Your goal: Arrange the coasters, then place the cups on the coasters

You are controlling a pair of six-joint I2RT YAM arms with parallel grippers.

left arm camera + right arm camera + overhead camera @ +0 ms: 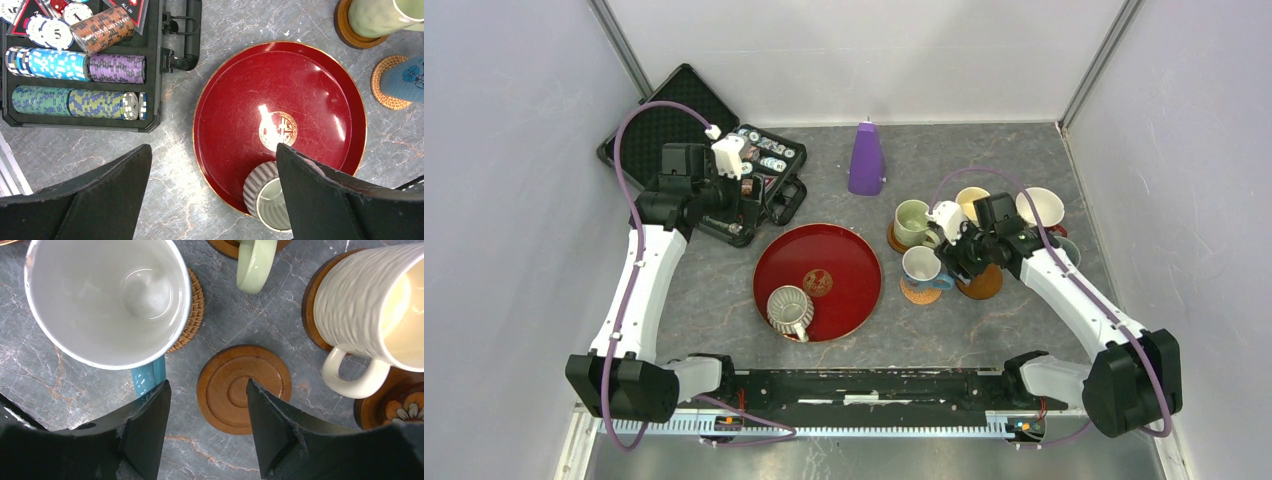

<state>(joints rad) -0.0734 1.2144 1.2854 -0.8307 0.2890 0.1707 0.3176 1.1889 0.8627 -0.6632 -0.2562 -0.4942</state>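
Note:
My right gripper (206, 384) (964, 262) is open with nothing between its fingers, just above a bare dark brown coaster (235, 385) (984, 285). Beside it the white cup with the blue handle (107, 300) (921, 266) stands on the woven coaster (194, 310). The pale green cup (911, 221) and the cream cup (367, 300) each stand on a brown coaster. A ribbed grey cup (265, 192) (790, 308) rests on the red tray (240, 90). My left gripper (212, 150) (736, 222) hangs open above the tray's back-left rim, holding nothing.
An open black case of poker chips (75, 65) (759, 160) lies at the back left. A purple cone (865, 160) stands at the back middle. The wide white cup (1040, 208) and another cup (1065, 250) crowd the right cluster.

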